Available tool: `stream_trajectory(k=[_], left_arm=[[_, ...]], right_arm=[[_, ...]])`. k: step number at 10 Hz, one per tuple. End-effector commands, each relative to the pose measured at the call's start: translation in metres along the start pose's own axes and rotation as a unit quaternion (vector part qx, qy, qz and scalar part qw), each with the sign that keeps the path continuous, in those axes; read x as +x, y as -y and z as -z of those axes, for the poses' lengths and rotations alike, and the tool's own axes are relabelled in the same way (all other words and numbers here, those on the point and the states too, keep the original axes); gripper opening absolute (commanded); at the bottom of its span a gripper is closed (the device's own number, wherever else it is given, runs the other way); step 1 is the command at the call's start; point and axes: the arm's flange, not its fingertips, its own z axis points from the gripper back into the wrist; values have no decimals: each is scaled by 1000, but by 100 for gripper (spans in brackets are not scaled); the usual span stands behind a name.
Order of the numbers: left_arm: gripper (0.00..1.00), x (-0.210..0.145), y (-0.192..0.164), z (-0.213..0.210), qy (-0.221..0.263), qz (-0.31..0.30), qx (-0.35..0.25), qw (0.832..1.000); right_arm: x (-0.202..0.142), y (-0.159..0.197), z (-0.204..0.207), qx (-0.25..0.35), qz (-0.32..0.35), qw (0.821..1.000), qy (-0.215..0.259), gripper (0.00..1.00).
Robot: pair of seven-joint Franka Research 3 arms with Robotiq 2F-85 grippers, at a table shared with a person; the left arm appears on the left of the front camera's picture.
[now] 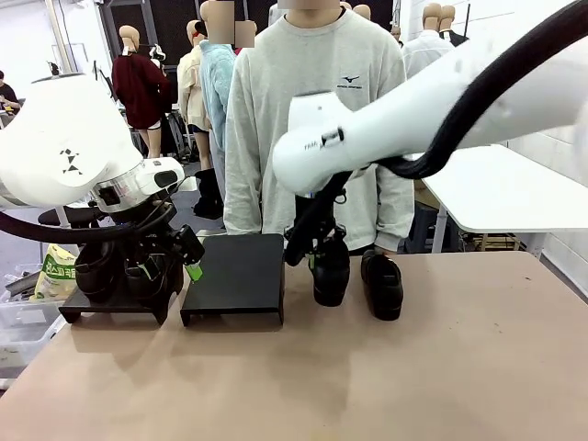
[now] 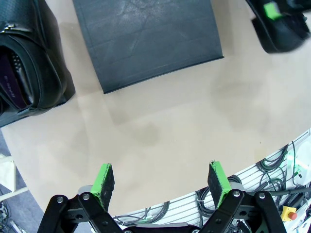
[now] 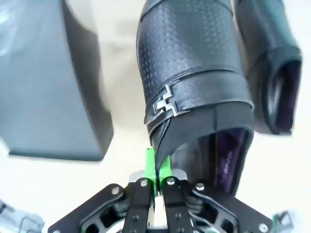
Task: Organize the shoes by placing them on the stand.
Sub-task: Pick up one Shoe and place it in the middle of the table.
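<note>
Tan table [image 1: 459,367], right end effector [image 3: 156,164] pinching shoe [image 3: 194,63] at collar

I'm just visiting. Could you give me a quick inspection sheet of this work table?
Surface: beige tabletop.
Job's things: two glossy black shoes on left black stand; middle flat black stand empty; third shoe gripped; fourth shoe standing on table.
Clutter: yellow-green packet in bin beside table.
Grippers: left jaws open, empty; right jaws shut on third shoe's collar.
Cables: black hose along right arm.
Surroundings: person in grey sweatshirt opposite.
</note>
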Motion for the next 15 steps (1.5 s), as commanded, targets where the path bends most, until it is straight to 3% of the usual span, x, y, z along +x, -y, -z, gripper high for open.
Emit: stream_trajectory(k=[1, 4, 5, 7, 9, 13, 15], left_arm=[[100, 0, -1, 0, 1, -2, -1, 1000], [100, 0, -1, 0, 1, -2, -1, 1000], [100, 0, -1, 0, 1, -2, -1, 1000], [100, 0, -1, 0, 1, -2, -1, 1000], [100, 0, -1, 0, 1, -2, -1, 1000], [100, 0, -1, 0, 1, -2, -1, 1000], [100, 0, -1, 0, 1, -2, -1, 1000]], right_arm=[[-56, 0, -20, -6, -8, 1000, -5, 0], [-119, -15, -17, -30, -41, 997, -49, 0], [-83, -16, -32, -21, -30, 999, -11, 0], [-83, -16, -32, -21, -30, 999, -11, 0], [-104, -17, -11, -33, -34, 998, -44, 0], [-145, -27, 17, -41, -25, 999, -19, 0], [-150, -34, 38, -37, -25, 998, -41, 0]])
